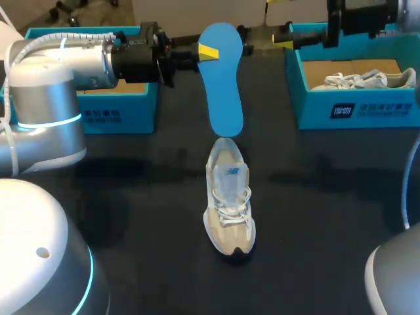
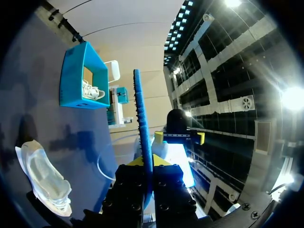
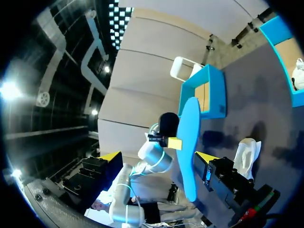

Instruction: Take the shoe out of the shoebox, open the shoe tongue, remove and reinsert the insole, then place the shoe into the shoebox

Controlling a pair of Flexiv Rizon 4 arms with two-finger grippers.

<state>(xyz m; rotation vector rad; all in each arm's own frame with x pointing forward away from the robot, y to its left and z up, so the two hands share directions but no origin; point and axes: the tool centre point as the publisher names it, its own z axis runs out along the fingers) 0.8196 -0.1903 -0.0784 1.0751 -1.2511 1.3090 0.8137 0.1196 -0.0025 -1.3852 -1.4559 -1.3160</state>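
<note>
Left gripper (image 1: 205,52) clamps the blue insole (image 1: 222,85) near its upper end, held high above the table — lower it slowly, aligned with the sole, so it slides in without buckling.

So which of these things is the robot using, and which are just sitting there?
In the job: insole, held in the left gripper; shoe on the table; left box, probably.
Just lying about: right box, holding the other shoe.
</note>
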